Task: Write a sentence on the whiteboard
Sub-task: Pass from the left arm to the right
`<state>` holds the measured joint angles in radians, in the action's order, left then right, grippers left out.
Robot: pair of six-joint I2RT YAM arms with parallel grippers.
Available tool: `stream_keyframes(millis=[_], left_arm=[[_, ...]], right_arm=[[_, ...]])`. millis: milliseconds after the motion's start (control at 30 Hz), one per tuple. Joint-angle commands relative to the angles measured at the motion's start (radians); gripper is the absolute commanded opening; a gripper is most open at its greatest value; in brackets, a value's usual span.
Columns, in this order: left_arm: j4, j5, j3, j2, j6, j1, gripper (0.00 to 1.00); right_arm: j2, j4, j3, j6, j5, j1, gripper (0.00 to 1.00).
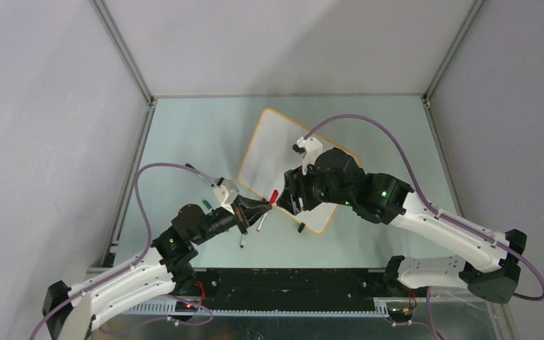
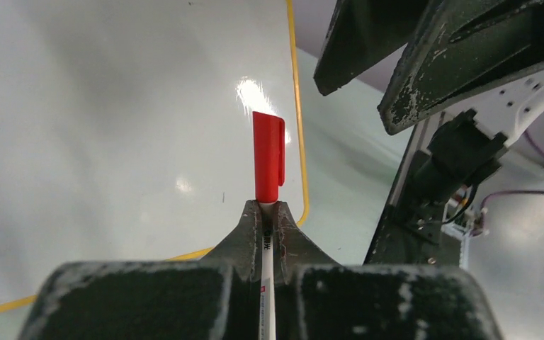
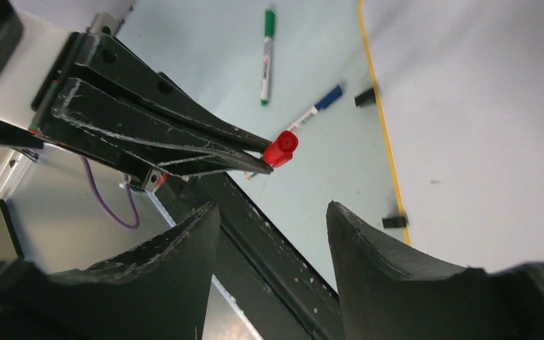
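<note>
The whiteboard point(image 1: 276, 145) lies tilted in the middle of the table, with an orange-tan frame; the part that shows is blank, with no red sentence visible on it. It also shows in the left wrist view point(image 2: 113, 106) and the right wrist view point(image 3: 482, 106). My left gripper point(image 1: 263, 207) is shut on a white marker point(image 2: 265, 283) with its red cap point(image 2: 268, 156) on, sticking out past the fingertips over the board's near edge. My right gripper point(image 1: 283, 195) is open and empty, its jaws wide apart, facing the red cap point(image 3: 280, 149) from a short way off.
A green marker point(image 3: 267, 53) and a blue-capped marker point(image 3: 319, 106) lie on the table left of the board. Two black clip feet point(image 3: 365, 97) point(image 3: 394, 222) sit at the board's edge. Metal posts and grey walls enclose the table.
</note>
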<state>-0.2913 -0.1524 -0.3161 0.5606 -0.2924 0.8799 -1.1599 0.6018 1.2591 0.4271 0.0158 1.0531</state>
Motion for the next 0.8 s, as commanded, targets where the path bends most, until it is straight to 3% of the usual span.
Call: stream_keyframes(millis=[0, 633, 767], left_arm=[[-0.029, 0.036, -0.003, 0.026, 0.136, 0.049, 0.0], [-0.047, 0.006, 0.027, -0.001, 0.205, 0.131, 0.0], [-0.049, 0.003, 0.027, -0.007, 0.208, 0.135, 0.0]], right_arm=[[-0.005, 0.113, 0.051, -0.031, -0.068, -0.019, 0.57], [-0.128, 0.078, 0.069, -0.013, -0.207, -0.047, 0.53], [-0.154, 0.065, 0.07, 0.01, -0.234, -0.055, 0.45]])
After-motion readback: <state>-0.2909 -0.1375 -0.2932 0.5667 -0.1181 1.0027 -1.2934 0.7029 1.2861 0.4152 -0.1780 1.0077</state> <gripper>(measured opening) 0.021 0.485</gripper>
